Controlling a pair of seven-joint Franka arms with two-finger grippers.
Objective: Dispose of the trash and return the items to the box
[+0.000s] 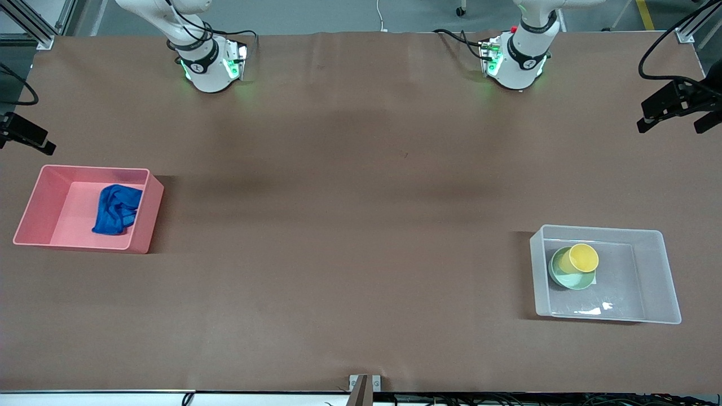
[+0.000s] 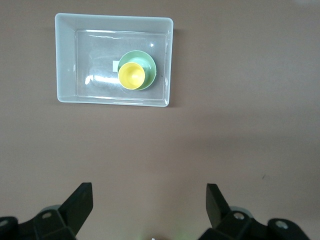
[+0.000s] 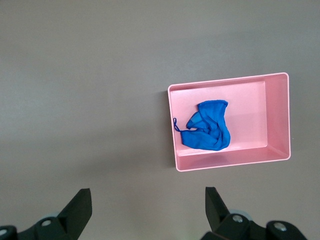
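Note:
The blue rag (image 1: 117, 209) lies crumpled in the pink bin (image 1: 34, 203) at the right arm's end of the table; it also shows in the right wrist view (image 3: 209, 125). The yellow cup (image 1: 583, 257) sits in the mint-green bowl (image 1: 564, 275) inside the clear box (image 1: 660, 270) at the left arm's end; the left wrist view shows the cup (image 2: 131, 75), bowl (image 2: 148, 62) and box (image 2: 65, 60). My left gripper (image 2: 149, 200) is open and empty, high over bare table. My right gripper (image 3: 148, 200) is open and empty, high over bare table. Both arms wait raised, their hands at the side edges of the front view.
The brown table (image 1: 350, 225) stretches between the two bins. The arm bases (image 1: 210, 62) stand along the farthest edge. My black grippers (image 1: 674, 101) stick in at both ends of the table.

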